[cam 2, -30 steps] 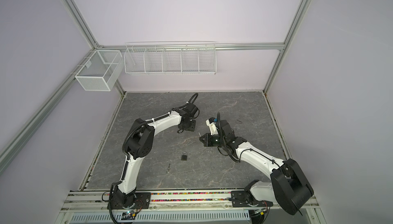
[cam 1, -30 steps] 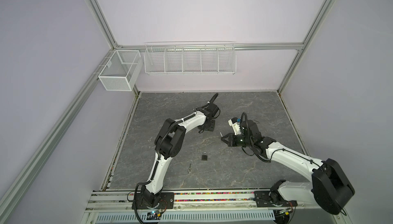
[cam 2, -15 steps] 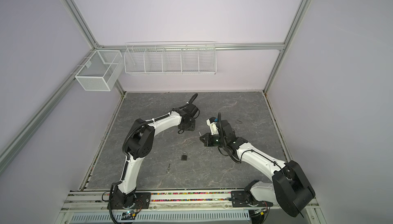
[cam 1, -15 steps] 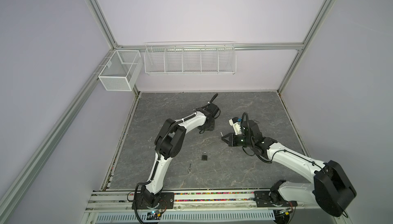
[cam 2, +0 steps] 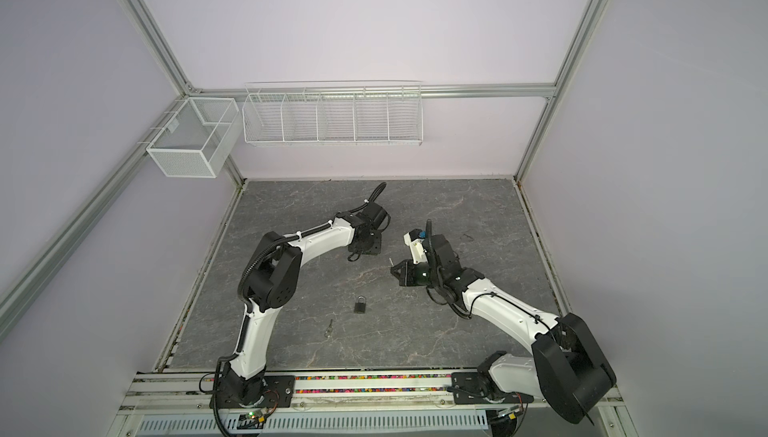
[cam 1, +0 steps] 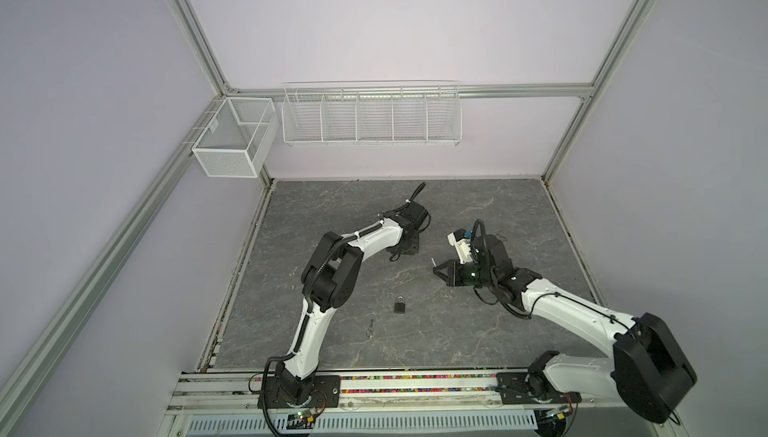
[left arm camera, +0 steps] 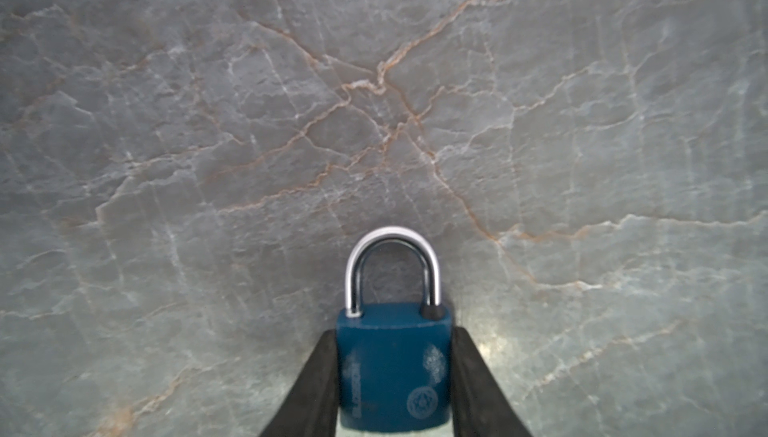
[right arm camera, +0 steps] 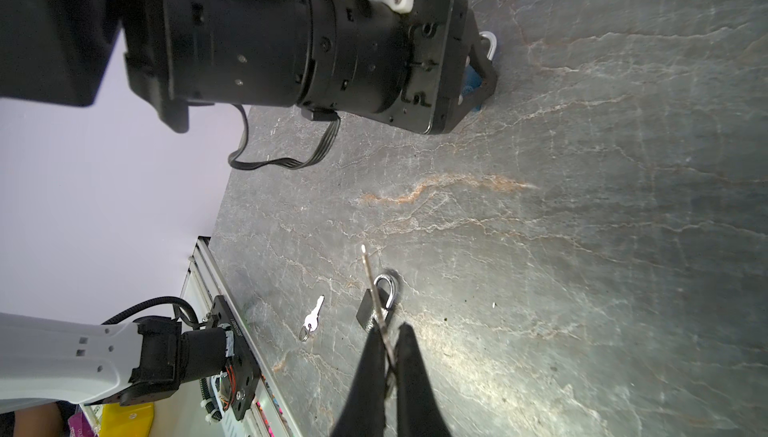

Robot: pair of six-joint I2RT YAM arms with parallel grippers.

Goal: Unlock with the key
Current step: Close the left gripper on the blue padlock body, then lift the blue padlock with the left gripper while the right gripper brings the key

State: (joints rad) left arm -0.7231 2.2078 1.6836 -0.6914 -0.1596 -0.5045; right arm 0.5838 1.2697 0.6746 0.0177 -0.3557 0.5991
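Note:
A blue padlock [left arm camera: 394, 366] with a silver shackle lies flat on the grey stone tabletop. My left gripper [left arm camera: 394, 333] points down at it, and its black fingers [left arm camera: 328, 356] press against both sides of the lock's body. In both top views the left wrist [cam 1: 409, 244] hides this lock. My right gripper [right arm camera: 388, 333] is shut on a small silver key [right arm camera: 372, 285], blade sticking out forward. In both top views that gripper [cam 1: 439, 273] hovers to the right of the left gripper, with the key's tip [cam 1: 433, 259] pointing toward it.
A black padlock [cam 1: 400, 304] lies near the table's middle, with a loose key on a ring [cam 1: 370, 328] to its left. White wire baskets [cam 1: 372, 117] hang on the back wall. The arm bases stand on a rail [cam 1: 415, 379] along the front edge.
My left gripper's jaws have drawn in around the blue padlock. Both arms stay almost where they were, and the right gripper still holds the key.

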